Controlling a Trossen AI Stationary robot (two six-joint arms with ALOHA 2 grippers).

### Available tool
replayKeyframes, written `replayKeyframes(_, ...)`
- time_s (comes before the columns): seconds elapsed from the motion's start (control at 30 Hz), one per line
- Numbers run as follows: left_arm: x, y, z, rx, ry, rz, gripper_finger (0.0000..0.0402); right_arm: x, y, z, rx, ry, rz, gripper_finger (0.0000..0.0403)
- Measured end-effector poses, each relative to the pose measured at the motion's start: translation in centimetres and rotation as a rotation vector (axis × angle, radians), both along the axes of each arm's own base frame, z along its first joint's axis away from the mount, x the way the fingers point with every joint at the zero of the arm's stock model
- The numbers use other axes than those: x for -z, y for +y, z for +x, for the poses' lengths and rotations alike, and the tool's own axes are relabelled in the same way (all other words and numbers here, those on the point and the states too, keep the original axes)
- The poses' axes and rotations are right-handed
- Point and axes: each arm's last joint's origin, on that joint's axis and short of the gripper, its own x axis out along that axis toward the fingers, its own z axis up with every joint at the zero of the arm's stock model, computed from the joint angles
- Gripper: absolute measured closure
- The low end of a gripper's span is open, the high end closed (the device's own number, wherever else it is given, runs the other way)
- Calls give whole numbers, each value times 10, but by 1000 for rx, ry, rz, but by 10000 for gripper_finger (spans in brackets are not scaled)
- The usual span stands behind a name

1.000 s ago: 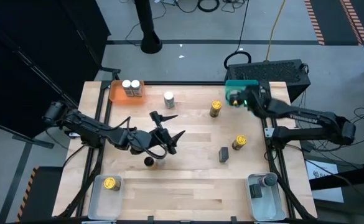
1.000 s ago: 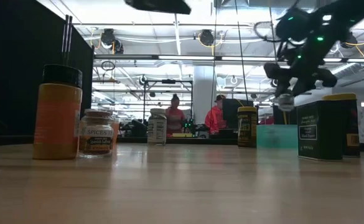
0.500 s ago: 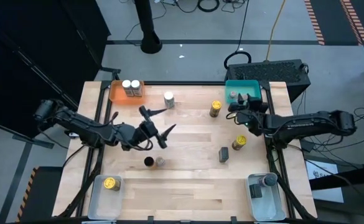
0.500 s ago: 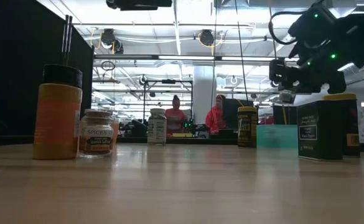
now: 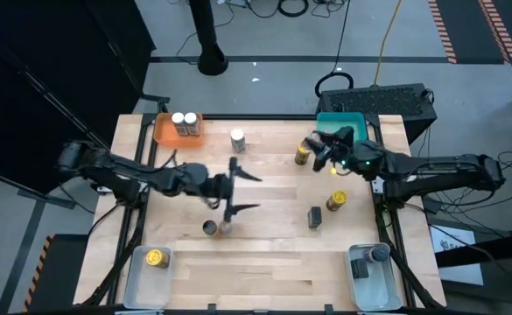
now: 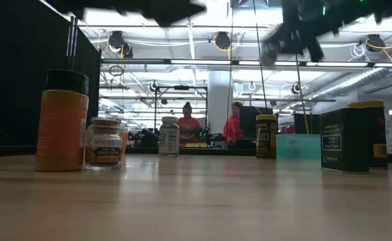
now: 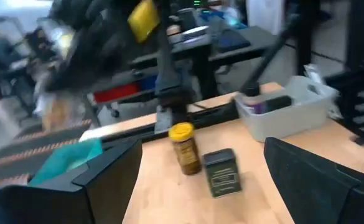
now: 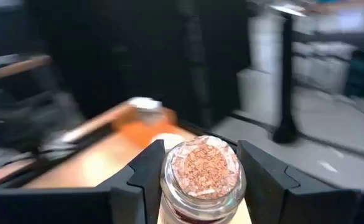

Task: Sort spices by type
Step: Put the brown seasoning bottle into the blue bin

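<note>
In the right wrist view, my right gripper (image 8: 200, 152) is shut on a small glass jar of brownish spice (image 8: 201, 177). In the high view this gripper (image 5: 319, 150) hangs beside a yellow-lidded jar (image 5: 304, 154), near the teal tray (image 5: 347, 121). My left gripper (image 5: 243, 189) is open above the middle of the table, pointing right. Past its fingers the left wrist view shows a gold-lidded jar (image 7: 185, 148) and a dark tin (image 7: 223, 173). Two small jars (image 5: 217, 228) stand just nearside of it. My right gripper pinches the glass jar by its side wall (image 8: 169, 180), one finger (image 8: 141, 177) on each side. The jar's round end of brownish grains (image 8: 201, 163) faces the wrist camera. The low view shows the gripper (image 6: 289, 33) well above the table, so the jar is lifted clear.
The orange tray (image 5: 164, 133) holds two white-topped jars, and another white-topped jar (image 5: 237, 138) stands near it. A gold jar (image 5: 336, 199) and a dark tin (image 5: 314, 216) stand right of centre. The clear trays at the near corners (image 5: 142, 278) (image 5: 374, 284) each hold jars.
My right gripper has come away from over the teal tray, moving toward the table's left and rising, with the jar between its fingers. My left gripper has shifted slightly toward the table's near side and turned, so its open fingers now lie far-to-near.
</note>
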Motion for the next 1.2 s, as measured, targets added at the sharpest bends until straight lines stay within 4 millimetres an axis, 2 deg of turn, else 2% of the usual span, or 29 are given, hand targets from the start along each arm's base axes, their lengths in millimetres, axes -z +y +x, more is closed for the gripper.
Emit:
replayKeyframes(0.1,11,16,16,-100,-71,-52,59,-21,18,10,-142,-25,-99,253)
replayKeyframes(0.17,18,24,26,-133,-130,-58,59,-27,28,16,-195,-24,-167,253)
replayKeyframes(0.3,21,33,44,-131,-226,-54,59,-29,42,29,-245,-57,-251,253)
replayKeyframes(0.47,22,43,58,-136,-244,-47,59,-26,51,40,-273,-84,-290,253)
replayKeyframes(0.8,-6,46,69,-143,-348,-44,59,-15,54,53,-254,-60,-290,253)
replayKeyframes(1.1,4,47,73,-145,-230,-37,60,-15,56,58,-261,-97,-294,253)
replayKeyframes(1.2,3,46,73,-145,-234,-12,73,-15,56,58,-261,-98,-295,253)
